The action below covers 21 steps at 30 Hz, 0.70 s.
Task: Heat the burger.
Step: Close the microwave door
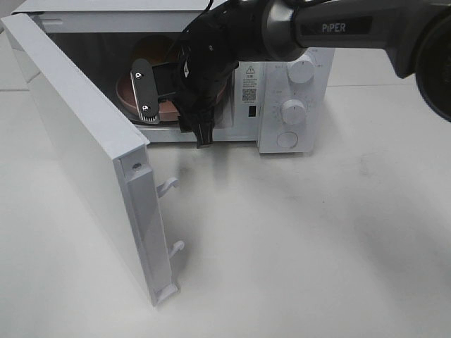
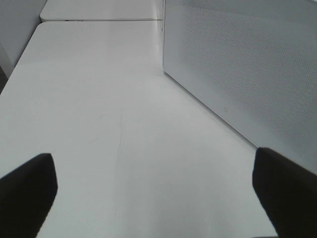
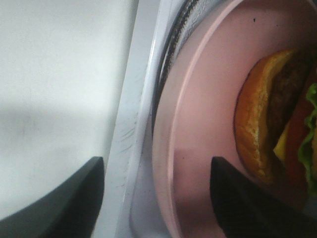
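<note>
The burger (image 3: pixel 277 119), with its golden-brown bun, dark patty, yellow cheese and green lettuce, lies on a round pink plate (image 3: pixel 208 124) inside the microwave (image 1: pixel 310 134). My right gripper (image 3: pixel 157 198) is open, with one dark finger outside the plate's rim and the other over the plate, and neither is pressed against it. In the exterior high view that gripper (image 1: pixel 173 113) reaches into the microwave's mouth over the plate (image 1: pixel 128 98) and hides the burger. My left gripper (image 2: pixel 153 198) is open over the bare table, with nothing between its fingers.
The microwave door (image 1: pixel 77 141) stands swung open toward the front left, with latch hooks on its edge. Two knobs (image 1: pixel 291 111) and a round button sit on the control panel at the right. The perforated door panel (image 2: pixel 237 69) fills one side of the left wrist view.
</note>
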{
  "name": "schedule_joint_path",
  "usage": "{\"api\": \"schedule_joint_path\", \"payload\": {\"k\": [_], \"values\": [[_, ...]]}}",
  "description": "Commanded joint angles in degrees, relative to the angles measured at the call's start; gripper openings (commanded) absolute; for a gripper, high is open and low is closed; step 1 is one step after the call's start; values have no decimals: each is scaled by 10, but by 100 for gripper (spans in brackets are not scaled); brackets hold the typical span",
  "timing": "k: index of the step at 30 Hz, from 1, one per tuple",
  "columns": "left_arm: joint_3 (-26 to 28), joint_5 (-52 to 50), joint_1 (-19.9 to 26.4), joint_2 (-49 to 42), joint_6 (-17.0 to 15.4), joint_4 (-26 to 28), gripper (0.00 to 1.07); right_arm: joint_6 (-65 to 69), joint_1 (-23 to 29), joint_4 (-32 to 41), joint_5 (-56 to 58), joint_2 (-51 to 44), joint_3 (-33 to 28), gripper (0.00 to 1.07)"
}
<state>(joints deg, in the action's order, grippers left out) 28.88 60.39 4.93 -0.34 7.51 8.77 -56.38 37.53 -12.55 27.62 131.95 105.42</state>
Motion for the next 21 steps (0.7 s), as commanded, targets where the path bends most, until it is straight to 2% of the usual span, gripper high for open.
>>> {"api": "schedule_joint_path", "payload": {"k": [1, 6, 17, 21], "values": [[-2, -8, 1, -11, -3, -2, 100, 23, 4, 16, -46, -28, -38, 71], [-2, -8, 1, -11, -3, -2, 100, 29, 4, 16, -80, -58, -88, 78], [-2, -8, 1, -11, -3, -2, 100, 30, 3, 10, -105, -119, -190, 76], [-2, -8, 1, -11, -3, -2, 100, 30, 3, 10, -107, -138, -210, 76]]}}
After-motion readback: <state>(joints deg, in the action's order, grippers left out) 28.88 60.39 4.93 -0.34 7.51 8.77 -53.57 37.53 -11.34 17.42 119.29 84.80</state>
